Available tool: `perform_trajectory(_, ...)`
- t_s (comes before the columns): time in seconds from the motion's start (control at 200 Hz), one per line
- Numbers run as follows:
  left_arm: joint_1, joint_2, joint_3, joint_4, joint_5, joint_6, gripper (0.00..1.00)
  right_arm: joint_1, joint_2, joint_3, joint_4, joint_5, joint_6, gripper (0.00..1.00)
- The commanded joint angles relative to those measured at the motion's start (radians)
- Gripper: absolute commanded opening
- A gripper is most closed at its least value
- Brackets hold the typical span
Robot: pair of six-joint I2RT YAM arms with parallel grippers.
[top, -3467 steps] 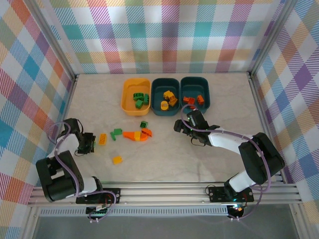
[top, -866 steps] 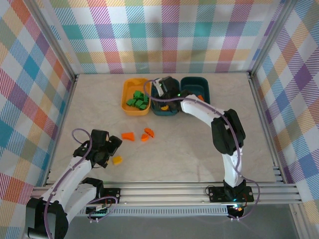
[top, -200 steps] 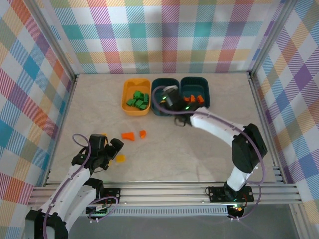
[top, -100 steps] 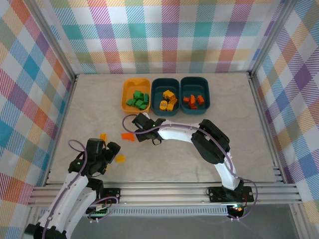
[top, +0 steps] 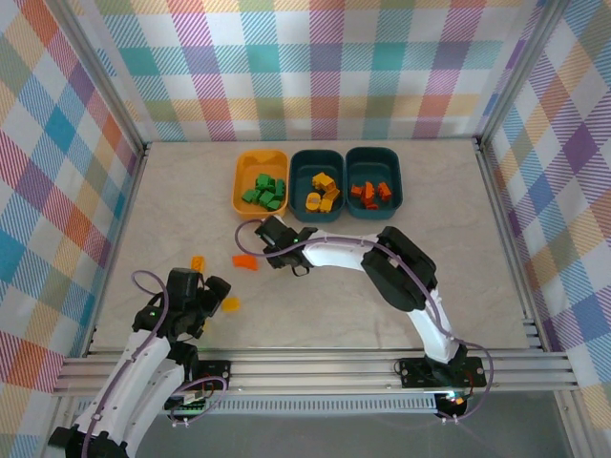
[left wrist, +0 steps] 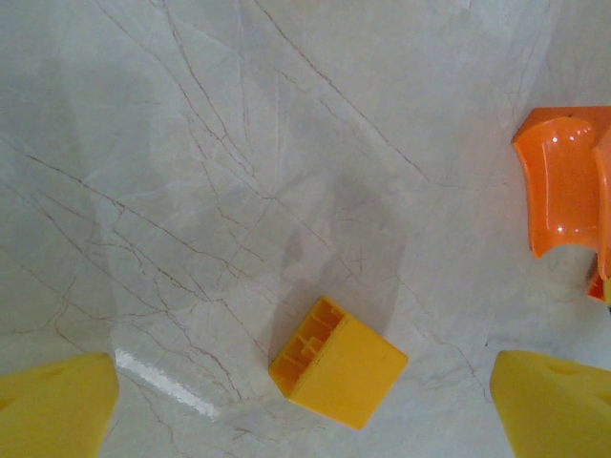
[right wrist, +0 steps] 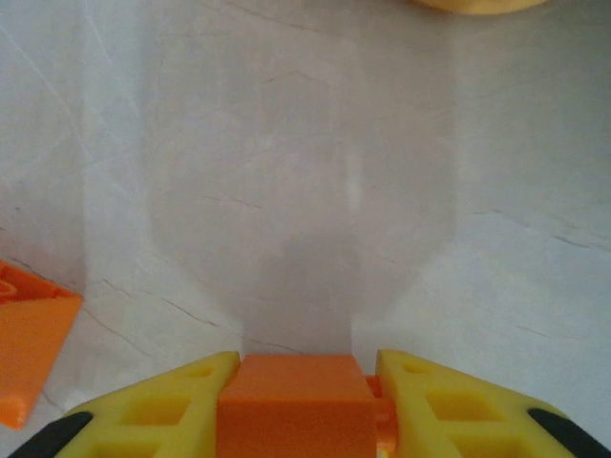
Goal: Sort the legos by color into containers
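1. The right end effector (right wrist: 296, 410) was clamped on an orange-red brick (right wrist: 292, 386) mid-table, nearer than the yellow-orange bin (top: 240, 191).
2. The left end effector (left wrist: 304, 405) was spread wide around a yellow brick (left wrist: 337, 375) lying on the table (top: 401, 267), near left.

Legos and three bins.
Green legos (top: 263, 191) lie in the yellow-orange bin (top: 239, 191), yellow legos (top: 322, 194) in the middle teal bin (top: 297, 191), orange-red legos (top: 370, 191) in the right teal bin (top: 398, 188). A yellow brick (left wrist: 339, 374), an orange wedge (top: 243, 261) and a small orange piece (top: 198, 260) lie on the worktop (top: 388, 313). One orange brick (right wrist: 291, 405) sits pinched between the jaws.
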Motion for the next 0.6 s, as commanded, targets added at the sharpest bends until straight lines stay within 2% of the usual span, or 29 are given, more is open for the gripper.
perform_trajectory(0.0,0.013,0.002,0.014,0.005,0.008,0.025,1.00,-0.038,-0.169,-0.058,0.075,0.087,-0.045,0.37)
perform_trajectory(0.135,0.014,0.002,0.015,0.009,0.009,0.026,1.00,-0.183,-0.300,-0.119,0.080,0.056,-0.035,0.37)
perform_trajectory(0.37,0.014,0.011,0.002,0.049,0.040,0.008,1.00,-0.515,-0.320,-0.165,0.045,-0.078,0.064,0.35)
perform_trajectory(0.52,0.014,0.020,0.002,0.049,0.039,0.016,1.00,-0.624,-0.261,-0.133,0.002,-0.119,0.071,0.36)
perform_trajectory(0.595,0.014,0.025,0.005,0.049,0.041,0.019,1.00,-0.665,-0.230,-0.095,-0.037,-0.170,0.062,0.41)
